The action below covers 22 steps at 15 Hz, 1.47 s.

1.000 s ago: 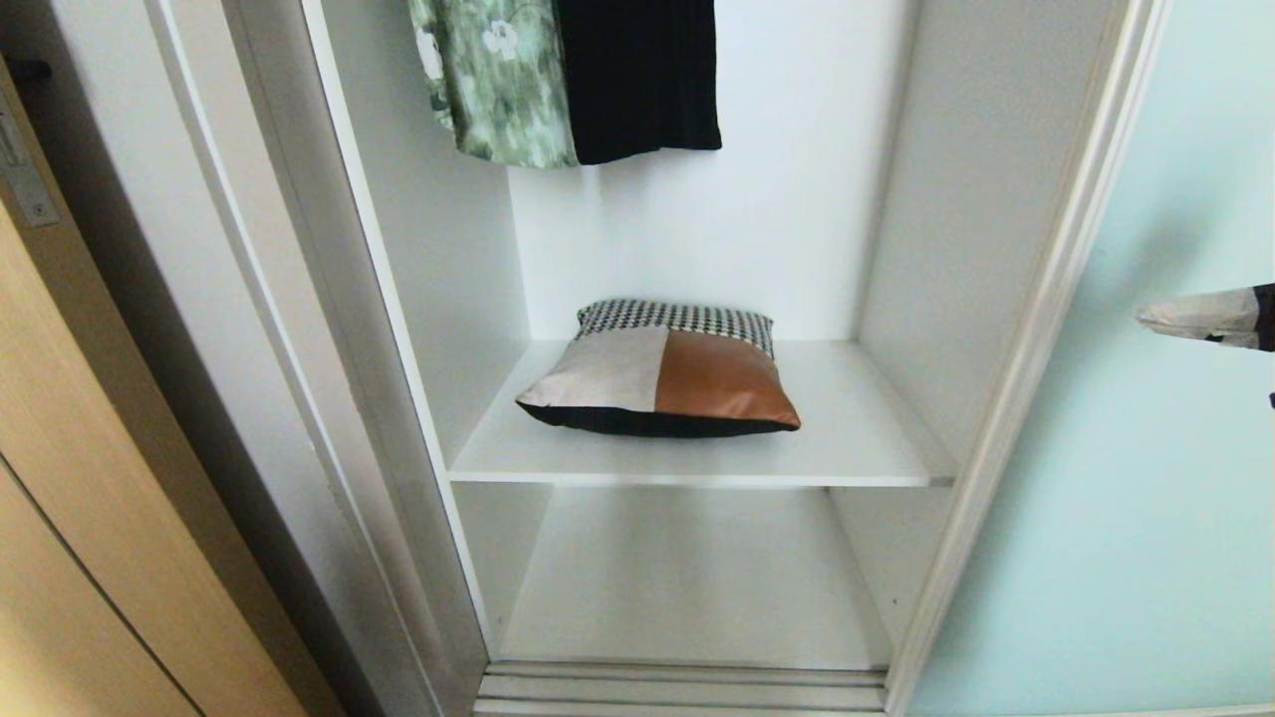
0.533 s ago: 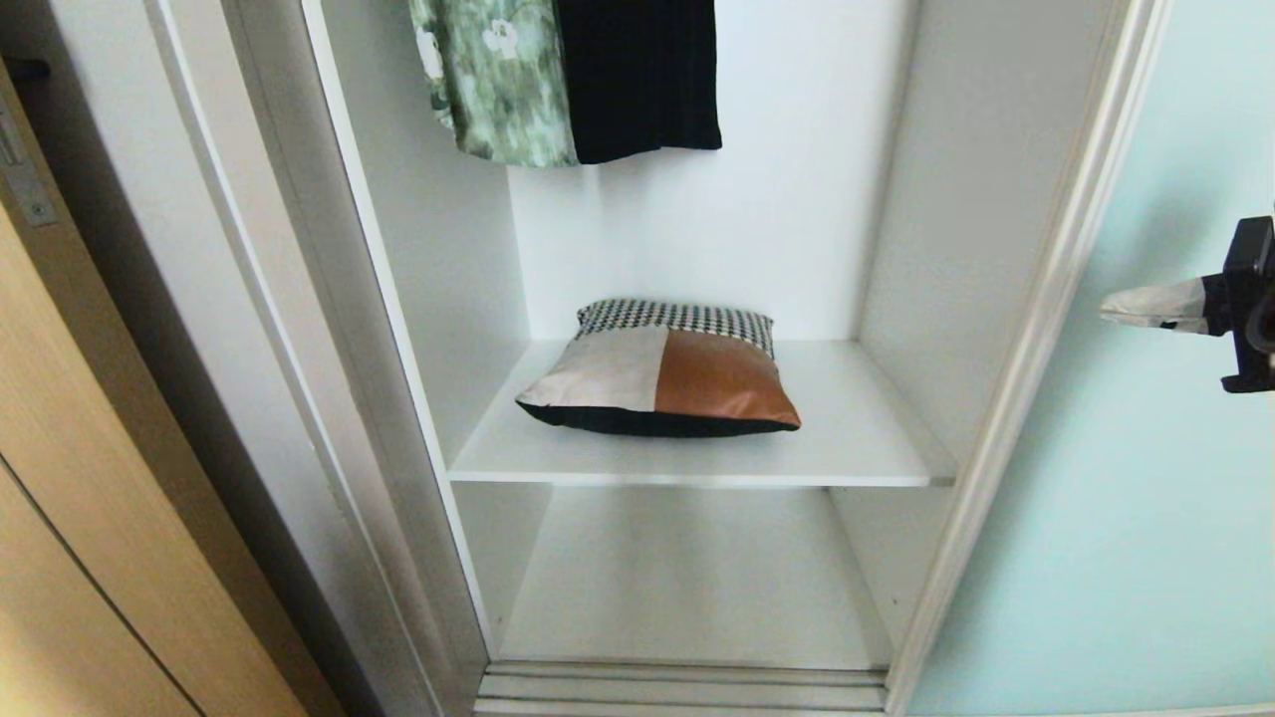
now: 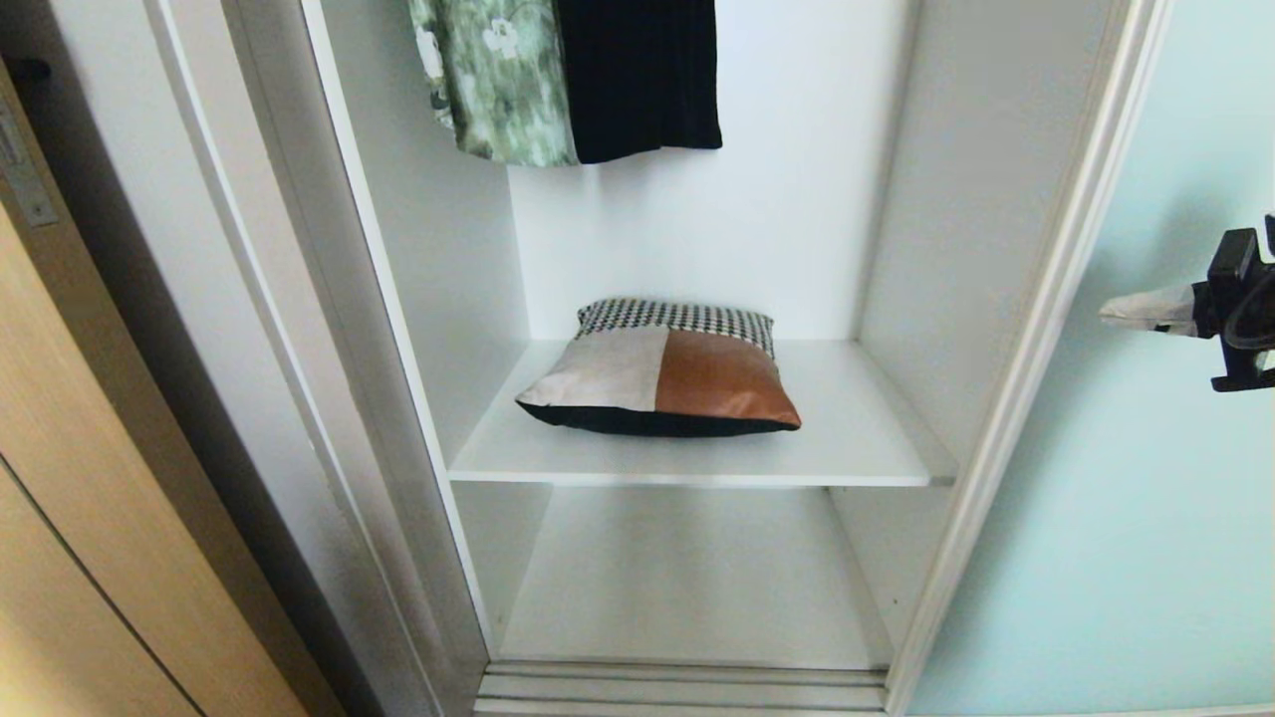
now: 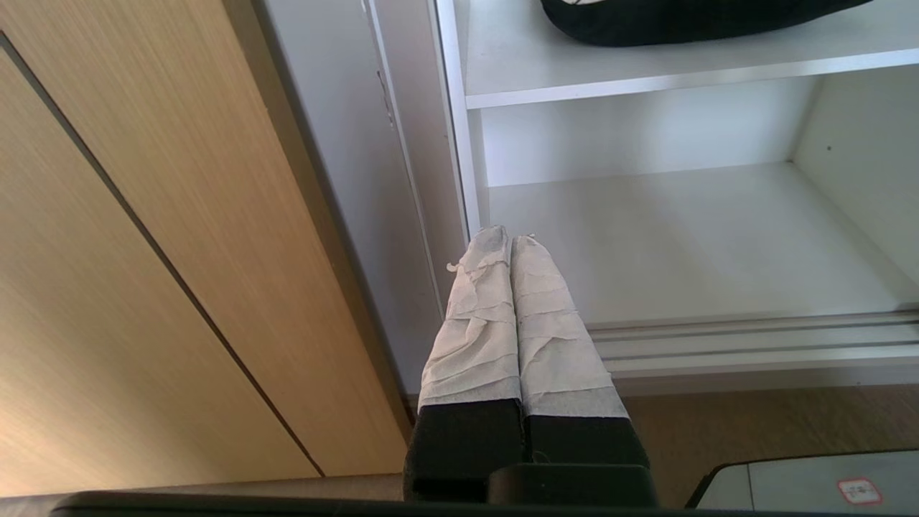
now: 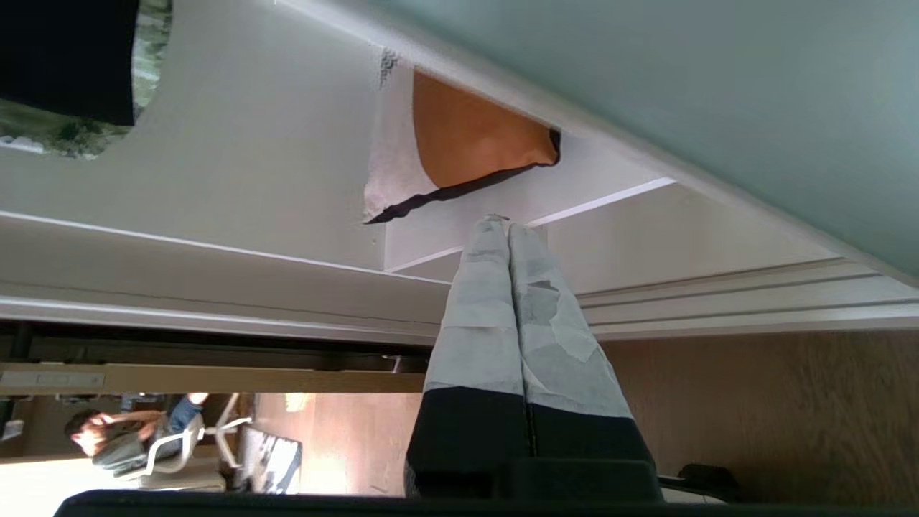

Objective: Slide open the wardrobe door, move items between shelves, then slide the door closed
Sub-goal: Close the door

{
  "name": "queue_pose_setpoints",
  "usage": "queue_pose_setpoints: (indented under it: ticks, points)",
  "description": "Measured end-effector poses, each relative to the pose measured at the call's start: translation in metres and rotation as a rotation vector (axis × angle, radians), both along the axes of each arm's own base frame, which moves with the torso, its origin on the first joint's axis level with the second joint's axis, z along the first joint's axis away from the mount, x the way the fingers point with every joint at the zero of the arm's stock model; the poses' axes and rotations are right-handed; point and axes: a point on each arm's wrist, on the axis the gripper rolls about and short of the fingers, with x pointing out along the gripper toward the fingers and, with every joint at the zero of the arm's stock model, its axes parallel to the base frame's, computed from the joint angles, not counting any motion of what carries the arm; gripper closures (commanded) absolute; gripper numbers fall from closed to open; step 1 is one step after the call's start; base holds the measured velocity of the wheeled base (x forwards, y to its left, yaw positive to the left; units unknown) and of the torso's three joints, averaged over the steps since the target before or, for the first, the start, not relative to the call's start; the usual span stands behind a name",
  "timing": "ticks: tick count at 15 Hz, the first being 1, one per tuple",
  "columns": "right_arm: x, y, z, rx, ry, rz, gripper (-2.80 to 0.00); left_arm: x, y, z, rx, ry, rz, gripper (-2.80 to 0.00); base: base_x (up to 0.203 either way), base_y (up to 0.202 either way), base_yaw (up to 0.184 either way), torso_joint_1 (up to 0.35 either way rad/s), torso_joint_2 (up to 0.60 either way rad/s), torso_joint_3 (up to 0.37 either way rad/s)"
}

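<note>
With the right tool pinched closed and empty before the frosted aqua glass sliding door, it would have to open before it could grasp the patchwork cushion.

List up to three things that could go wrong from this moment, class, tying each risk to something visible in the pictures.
1. The right gripper hangs shut in front of the sliding wardrobe door; moving towards the opening, it might knock the frosted glass or its frame.
2. With fingers pressed together, it cannot grasp the cushion on the upper shelf unless it opens first; it might only shove it.
3. The cushion is soft and wide, so a one-sided pinch may let it sag or slip.
</note>
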Motion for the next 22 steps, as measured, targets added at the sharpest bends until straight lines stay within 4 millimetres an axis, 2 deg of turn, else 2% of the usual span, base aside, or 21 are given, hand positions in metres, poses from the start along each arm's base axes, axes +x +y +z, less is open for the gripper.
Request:
queue_pose_setpoints:
  ticks: [8,17,22]
  points:
    - [0.033,-0.005,-0.013,-0.037,0.019,-0.064,0.0,0.0,0.0,0.0,0.001,0.0,0.0,0.0,0.0,0.0,0.0,0.0,0.0,0.0]
    - [0.055,-0.002,-0.019,-0.057,0.028,-0.081,0.0,0.0,0.0,0.0,0.001,0.0,0.0,0.0,0.0,0.0,0.0,0.0,0.0,0.0]
    - [0.057,0.02,-0.018,-0.066,0.02,-0.033,0.0,0.0,0.0,0.0,0.001,0.0,0.0,0.0,0.0,0.0,0.0,0.0,0.0,0.0]
